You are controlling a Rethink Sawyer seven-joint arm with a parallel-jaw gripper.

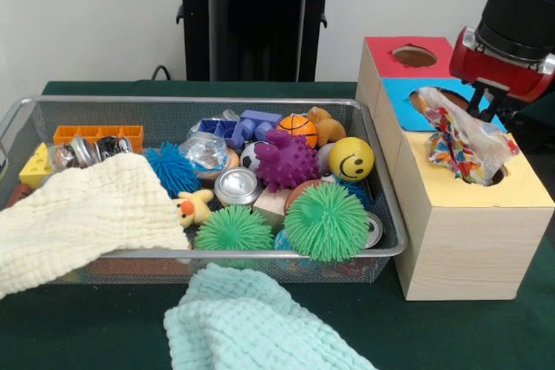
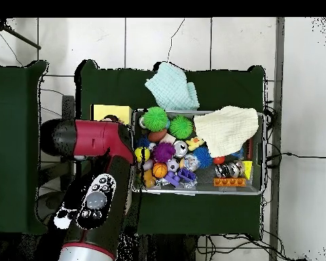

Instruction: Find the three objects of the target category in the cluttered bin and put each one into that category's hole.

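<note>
My gripper [image 1: 483, 110] hangs at the right over the wooden box [image 1: 460, 249], whose top has red, blue and yellow sections. It is against the upper edge of a clear plastic bag of colourful bits [image 1: 464, 143]. The bag stands partly inside the yellow section's hole [image 1: 497, 177] and leans left over the blue hole [image 1: 422, 100]. The red hole [image 1: 414, 56] is uncovered. The wire mesh bin [image 1: 260, 254] to the left holds mixed toys. In the overhead view the arm [image 2: 91, 139] hides the gripper and most of the box.
The bin holds two green spiky balls [image 1: 327, 221], a purple one [image 1: 286, 160], a smiley ball [image 1: 350, 159], a small basketball [image 1: 297, 126], cans [image 1: 237, 185] and an orange brick [image 1: 97, 133]. A cream cloth [image 1: 78, 218] drapes over its left rim. A mint cloth [image 1: 251, 322] lies in front.
</note>
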